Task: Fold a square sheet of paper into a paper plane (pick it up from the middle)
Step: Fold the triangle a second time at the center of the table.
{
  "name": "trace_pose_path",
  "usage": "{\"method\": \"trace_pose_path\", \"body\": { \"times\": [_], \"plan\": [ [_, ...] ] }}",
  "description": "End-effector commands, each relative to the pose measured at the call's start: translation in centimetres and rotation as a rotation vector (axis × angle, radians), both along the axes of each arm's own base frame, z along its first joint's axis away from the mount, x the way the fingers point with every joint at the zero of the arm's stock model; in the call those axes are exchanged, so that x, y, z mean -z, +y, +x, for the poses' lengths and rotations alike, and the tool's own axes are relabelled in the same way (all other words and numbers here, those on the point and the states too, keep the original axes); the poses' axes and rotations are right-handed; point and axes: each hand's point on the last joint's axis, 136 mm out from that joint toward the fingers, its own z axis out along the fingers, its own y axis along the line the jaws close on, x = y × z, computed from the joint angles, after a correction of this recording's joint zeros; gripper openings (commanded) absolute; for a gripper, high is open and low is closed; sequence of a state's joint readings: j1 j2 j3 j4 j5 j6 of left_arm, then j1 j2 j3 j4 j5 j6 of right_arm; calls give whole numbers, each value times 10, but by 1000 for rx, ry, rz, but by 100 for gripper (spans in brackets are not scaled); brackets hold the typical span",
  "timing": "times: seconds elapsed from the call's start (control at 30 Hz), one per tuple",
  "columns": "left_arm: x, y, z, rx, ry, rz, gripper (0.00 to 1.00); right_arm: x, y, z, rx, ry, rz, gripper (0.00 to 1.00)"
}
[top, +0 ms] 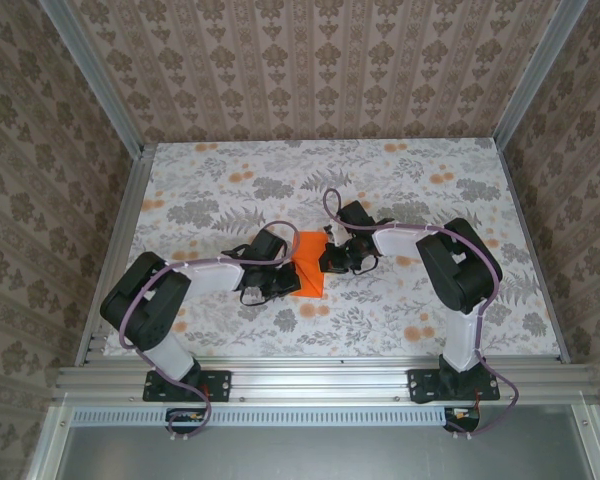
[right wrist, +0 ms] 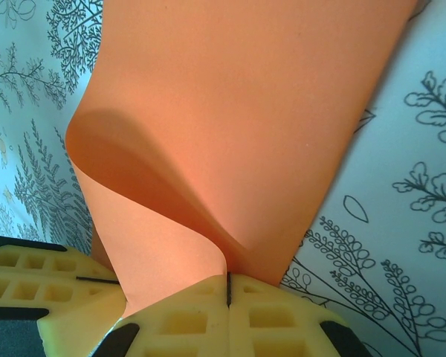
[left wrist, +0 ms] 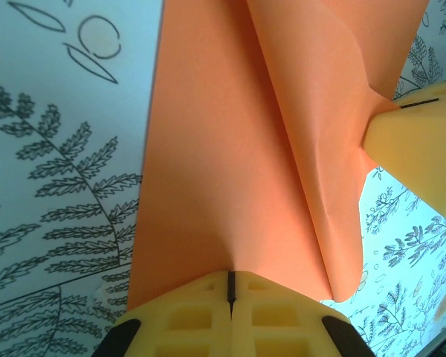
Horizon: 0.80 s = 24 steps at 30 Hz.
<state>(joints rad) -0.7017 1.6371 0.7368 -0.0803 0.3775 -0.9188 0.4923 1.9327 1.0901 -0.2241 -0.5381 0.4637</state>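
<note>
Nearest the arm bases, the left gripper [left wrist: 230, 288] is clamped tight on the near-left edge of the thin bright orange square sheet of paper [top: 308, 265]. The right gripper [right wrist: 228, 287] pinches the sheet's right edge, and a flap curls upward there. Beyond the sheet, the grey floral tablecloth [top: 280, 170] lies open up to the patterned back wall [top: 320, 70].

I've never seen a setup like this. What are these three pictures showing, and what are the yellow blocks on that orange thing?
A robot's left arm and right arm are bolted at the near edge of a flowery table. The wide picture looks down from above; each close-up comes from a wrist camera. Between the arms is an orange sheet of paper, partly curled over. The yellow blocks are its grippers: the left gripper and the right gripper are each shut on an edge of the sheet.
</note>
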Motion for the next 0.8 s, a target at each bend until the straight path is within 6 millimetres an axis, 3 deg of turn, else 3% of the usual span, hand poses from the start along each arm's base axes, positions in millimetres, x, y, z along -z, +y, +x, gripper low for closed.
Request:
{"method": "trace_pose_path", "body": {
  "times": [0.0,0.47,0.77],
  "plan": [
    [23,17,-20,25,77,104,0,-1,-9,8,30,-37,-25,5],
    [22,15,-19,28,75,100,0,2,-15,9,48,-46,-50,5],
    [11,6,-11,35,49,74,0,17,-26,3,73,-15,-112,5]
  ]
}}
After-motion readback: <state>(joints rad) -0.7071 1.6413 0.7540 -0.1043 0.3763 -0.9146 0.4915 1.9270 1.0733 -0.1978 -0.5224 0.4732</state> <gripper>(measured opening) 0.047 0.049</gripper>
